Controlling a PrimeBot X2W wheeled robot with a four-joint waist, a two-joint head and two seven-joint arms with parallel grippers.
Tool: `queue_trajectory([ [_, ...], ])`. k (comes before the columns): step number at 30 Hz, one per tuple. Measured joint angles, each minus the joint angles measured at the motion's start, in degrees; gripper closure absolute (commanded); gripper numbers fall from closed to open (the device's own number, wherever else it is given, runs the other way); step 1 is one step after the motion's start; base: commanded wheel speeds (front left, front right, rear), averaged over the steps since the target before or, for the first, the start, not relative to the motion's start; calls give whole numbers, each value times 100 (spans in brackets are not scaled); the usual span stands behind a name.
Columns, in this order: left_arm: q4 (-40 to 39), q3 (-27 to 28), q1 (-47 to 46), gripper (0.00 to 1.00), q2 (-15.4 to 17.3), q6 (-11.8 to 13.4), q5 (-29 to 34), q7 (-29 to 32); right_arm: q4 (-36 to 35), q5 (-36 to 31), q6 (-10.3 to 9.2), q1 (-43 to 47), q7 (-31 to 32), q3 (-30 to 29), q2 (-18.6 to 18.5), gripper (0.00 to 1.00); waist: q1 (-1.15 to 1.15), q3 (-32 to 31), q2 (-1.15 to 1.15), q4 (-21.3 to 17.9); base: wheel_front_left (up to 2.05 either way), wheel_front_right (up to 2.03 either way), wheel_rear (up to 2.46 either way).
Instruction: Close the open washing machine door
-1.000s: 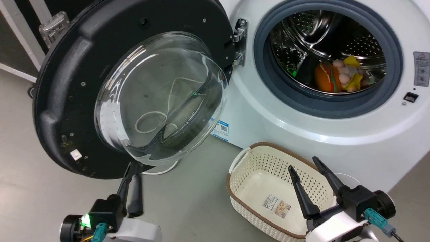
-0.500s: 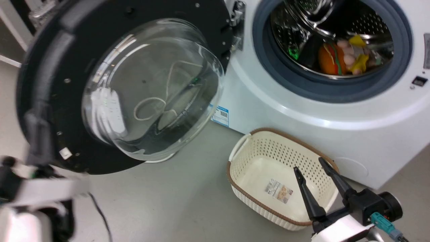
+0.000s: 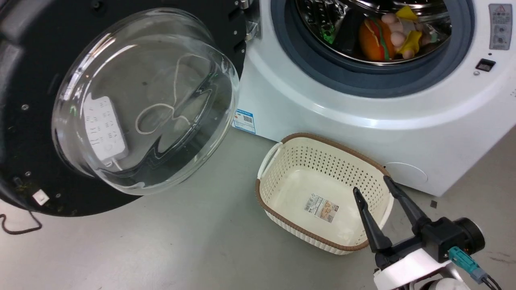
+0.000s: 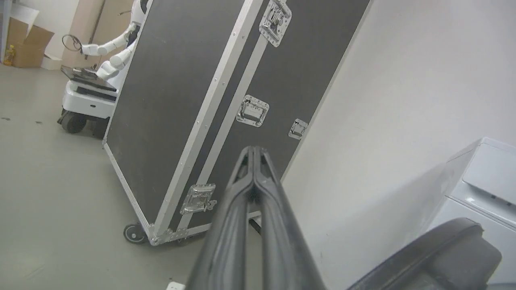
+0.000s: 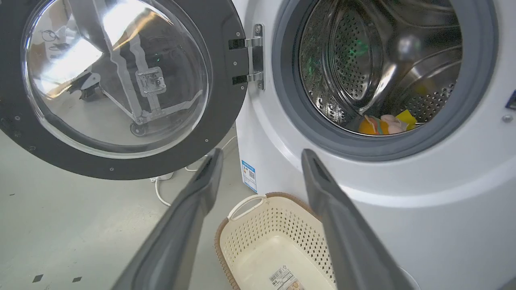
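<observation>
The washing machine door (image 3: 121, 52), black-framed with a bulging glass bowl, stands swung wide open at the left on its hinge (image 5: 254, 56). The white washing machine (image 3: 342, 121) fills the right, its grey-ringed steel drum (image 5: 363, 72) holding colourful soft toys (image 3: 387, 32). My right gripper (image 3: 370, 183) hovers open over the basket's near right corner, well apart from the door; its fingers (image 5: 201, 189) frame the machine's front. My left gripper (image 4: 254, 152) is shut on nothing and points at a black flight case. A dark curved edge, perhaps the door's rim (image 4: 435, 257), lies to its lower right.
A cream perforated basket (image 3: 278, 161) sits on the grey floor before the machine. A black aluminium-edged flight case (image 4: 181, 100) on castors stands by the wall, with another white robot (image 4: 100, 76) behind it. A white power strip (image 3: 100, 129) shows through the door glass, and a dark cable (image 3: 16, 227) loops at left.
My left arm swung leftward away from beneath the door's lower rim. The head camera shifted, sliding the whole picture left and up. The right gripper stays open over the basket.
</observation>
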Motion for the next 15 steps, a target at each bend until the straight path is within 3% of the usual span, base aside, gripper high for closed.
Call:
queue_trajectory([
  [8,1319,252,-427,100,108,34,-1596,2323,8,0,0,-3,0,-51,-5,0,0,43,0,-37,0,0,0],
  [15,1463,381,-485,100,-8,64,-2573,3744,9,-1,0,-15,0,-120,-3,0,0,35,0,19,0,0,0],
])
